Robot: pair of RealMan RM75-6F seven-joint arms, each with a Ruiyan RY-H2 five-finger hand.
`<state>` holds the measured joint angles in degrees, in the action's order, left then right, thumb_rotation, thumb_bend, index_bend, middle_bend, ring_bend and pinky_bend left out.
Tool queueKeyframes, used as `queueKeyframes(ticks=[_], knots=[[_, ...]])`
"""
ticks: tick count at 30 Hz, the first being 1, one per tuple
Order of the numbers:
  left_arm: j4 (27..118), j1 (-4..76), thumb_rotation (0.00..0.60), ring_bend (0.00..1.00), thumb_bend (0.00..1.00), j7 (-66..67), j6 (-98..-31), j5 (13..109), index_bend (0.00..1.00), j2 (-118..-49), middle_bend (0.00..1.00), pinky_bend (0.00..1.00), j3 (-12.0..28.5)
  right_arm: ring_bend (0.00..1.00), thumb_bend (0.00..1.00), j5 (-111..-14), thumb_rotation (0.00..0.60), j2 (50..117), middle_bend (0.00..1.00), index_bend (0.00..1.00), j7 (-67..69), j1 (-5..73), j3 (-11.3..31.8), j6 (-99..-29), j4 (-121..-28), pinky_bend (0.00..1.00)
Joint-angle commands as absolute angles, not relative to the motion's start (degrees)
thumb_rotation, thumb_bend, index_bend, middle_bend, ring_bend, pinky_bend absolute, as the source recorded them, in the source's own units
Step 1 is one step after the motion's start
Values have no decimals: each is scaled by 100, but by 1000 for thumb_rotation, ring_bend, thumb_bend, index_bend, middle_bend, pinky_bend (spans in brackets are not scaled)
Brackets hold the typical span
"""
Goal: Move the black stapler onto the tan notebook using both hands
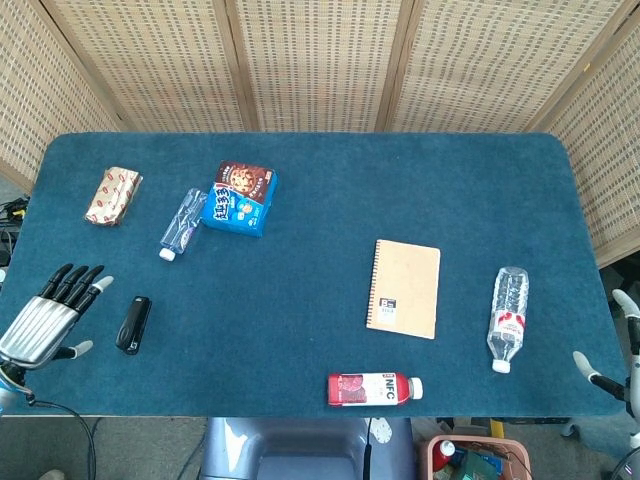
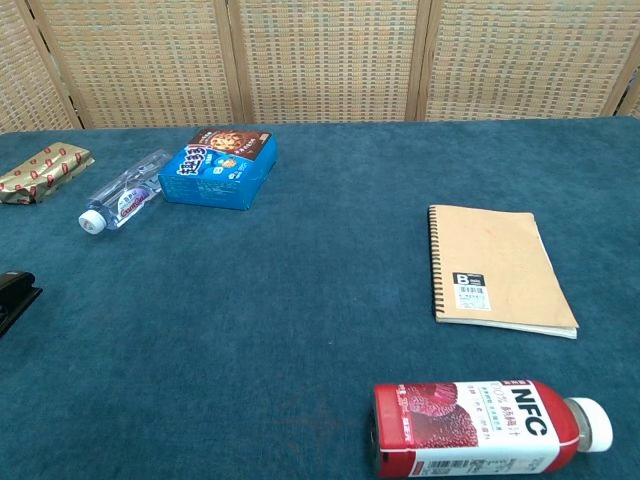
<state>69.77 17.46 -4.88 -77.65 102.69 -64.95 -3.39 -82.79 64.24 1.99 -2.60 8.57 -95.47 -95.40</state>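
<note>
The black stapler (image 1: pixel 133 324) lies flat near the table's front left; only its tip (image 2: pixel 14 299) shows at the chest view's left edge. The tan spiral notebook (image 1: pixel 403 288) (image 2: pixel 494 270) lies right of centre. My left hand (image 1: pixel 48 317) hovers open just left of the stapler, fingers spread, a short gap from it. Of my right hand (image 1: pixel 618 352), only a few parted fingertips show at the head view's right edge, past the table's front right corner, holding nothing. Neither hand appears in the chest view.
A red juice bottle (image 1: pixel 374 388) lies near the front edge, a clear water bottle (image 1: pixel 507 317) right of the notebook. At the back left are a blue cookie box (image 1: pixel 240 197), a small water bottle (image 1: pixel 182 223) and a gold snack packet (image 1: pixel 112 194). Wicker screens stand behind.
</note>
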Motion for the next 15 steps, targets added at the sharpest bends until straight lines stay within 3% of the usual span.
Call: queueKeyframes(ticks=[1, 7, 15], knots=[[3736, 2847, 600, 0, 93, -1836, -8536, 12217, 0, -7350, 0, 3, -1007, 0, 164, -8096, 600, 6488, 0, 50, 30, -226, 958, -9497, -9528, 0], [1530, 3197, 600, 0, 135, -2588, -8832, 12526, 0, -8314, 0, 17, -1399, 0, 164, -7837, 600, 6561, 0, 50, -181, -201, 1078, -9470, -9496, 0], [710, 3393, 600, 0, 155, -2760, -8679, 12575, 0, -8889, 0, 22, -1819, 0, 164, -7659, 600, 6662, 0, 50, -421, -150, 1131, -9390, -9440, 0]])
